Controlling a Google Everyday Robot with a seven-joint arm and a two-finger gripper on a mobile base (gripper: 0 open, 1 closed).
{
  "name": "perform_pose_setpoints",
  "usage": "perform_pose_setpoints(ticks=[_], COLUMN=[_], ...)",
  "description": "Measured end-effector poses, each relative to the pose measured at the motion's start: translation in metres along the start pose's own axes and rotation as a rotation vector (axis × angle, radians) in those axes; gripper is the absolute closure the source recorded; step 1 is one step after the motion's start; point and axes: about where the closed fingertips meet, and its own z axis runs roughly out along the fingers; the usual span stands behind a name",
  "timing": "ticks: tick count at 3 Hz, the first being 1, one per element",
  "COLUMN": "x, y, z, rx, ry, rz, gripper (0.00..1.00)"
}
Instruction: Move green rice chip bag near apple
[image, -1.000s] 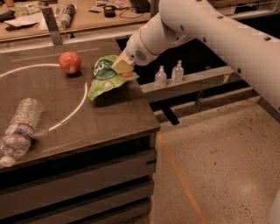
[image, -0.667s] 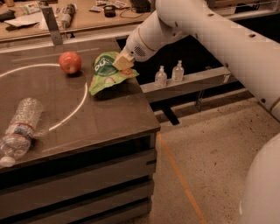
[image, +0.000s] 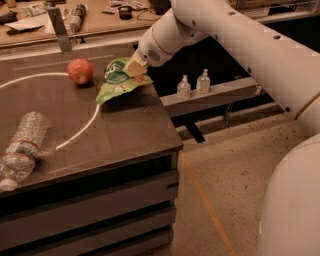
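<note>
the green bag (image: 118, 82) has edged closer to the apple (image: 80, 71) just to its left, its top pinched in the closed gripper (image: 135, 66), lower end on the table (image: 125, 130), apparently so it can slide alongside.

Pincer (image: 134, 66), clamped on top edge of green rice chip bag (image: 119, 82), has been shifted slightly left & toward back of bench (image: 125, 135) vs 1.0 s ago. Bag has been carried along w/ it. Gap to apple (image: 80, 71) has been narrowed; bag is now near apple, not touching. More of white robot link (image: 292, 205) is seen at lower right than before.
</note>
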Motion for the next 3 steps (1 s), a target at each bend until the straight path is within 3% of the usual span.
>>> perform_pose_setpoints(ticks=[2,3], x=[-0.020,-0.029], y=[0.005,0.010], z=[0.014,0.021], rx=[-0.031,-0.053], ry=[-0.029,-0.048], rz=[-0.024,-0.030], gripper=[1.00,0.79])
